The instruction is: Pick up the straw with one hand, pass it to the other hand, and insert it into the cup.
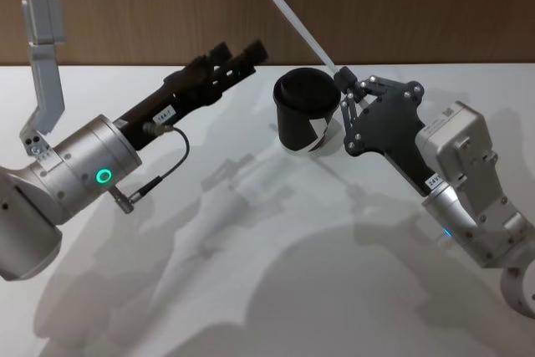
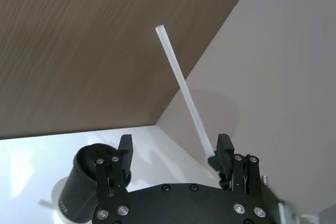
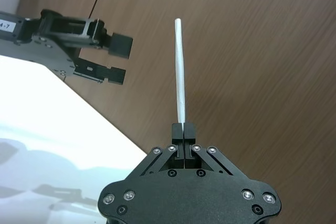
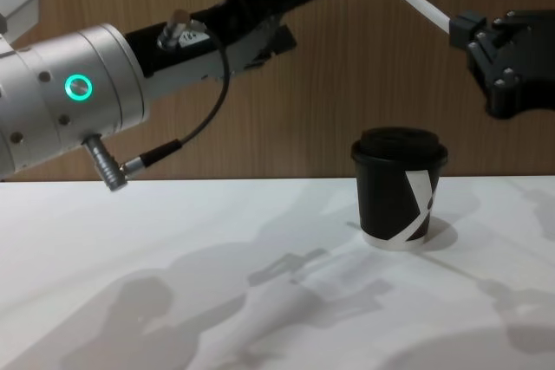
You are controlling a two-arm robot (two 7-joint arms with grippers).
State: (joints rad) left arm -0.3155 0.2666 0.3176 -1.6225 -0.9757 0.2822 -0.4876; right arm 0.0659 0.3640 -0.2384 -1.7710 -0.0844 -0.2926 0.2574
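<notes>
Your right gripper (image 3: 182,128) has its two fingers pressed together on the near end of the straw (image 3: 180,72). Take the way those fingers point as twelve o'clock. The straw runs out almost straight to twelve, leaning a shade toward eleven, and its free end touches nothing, showing against the brown wooden wall (image 3: 262,51). At about ten o'clock from your fingertips, farther off and well apart from the straw, you see the left gripper (image 3: 119,60). Its two blocky fingers are parted with a clear gap between them, and their tips are aimed toward the straw. The white table (image 3: 47,114) lies at about eight to nine o'clock and meets the wall along a slanting edge.
</notes>
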